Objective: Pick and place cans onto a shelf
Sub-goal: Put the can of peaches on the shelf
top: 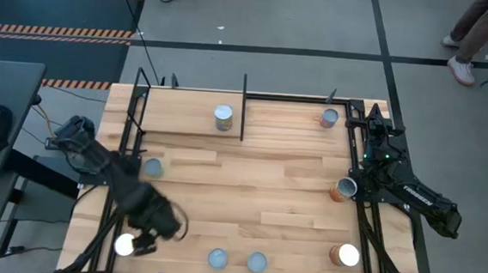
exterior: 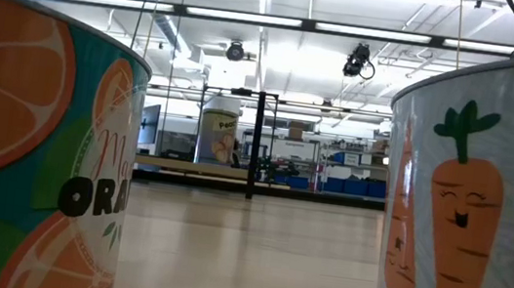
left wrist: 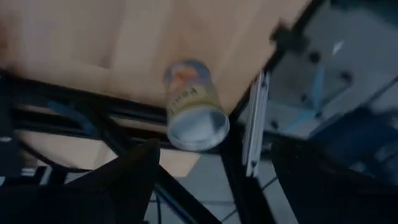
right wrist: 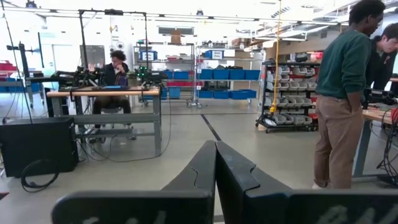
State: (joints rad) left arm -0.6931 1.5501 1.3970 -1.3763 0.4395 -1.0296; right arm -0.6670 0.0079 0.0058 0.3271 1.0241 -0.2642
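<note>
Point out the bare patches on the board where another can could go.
Widest bare patch: mid-board, between the can by the divider and the front pair. Also bare: between that can and the back-right can. Crowded: front-left corner, left tool over a can.

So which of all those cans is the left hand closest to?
The bright-topped can at the table's near-left corner, right beside the left hand. The other cans sit farther off across the table.

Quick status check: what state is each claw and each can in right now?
Left claw: open, over the near-left corner can, not gripping it.
Right claw: shut, empty, at the table's right side.
Shelf cans: two, upright on the shelf.
Tabletop cans: six counting the corner one, standing, not yet shelved.
</note>
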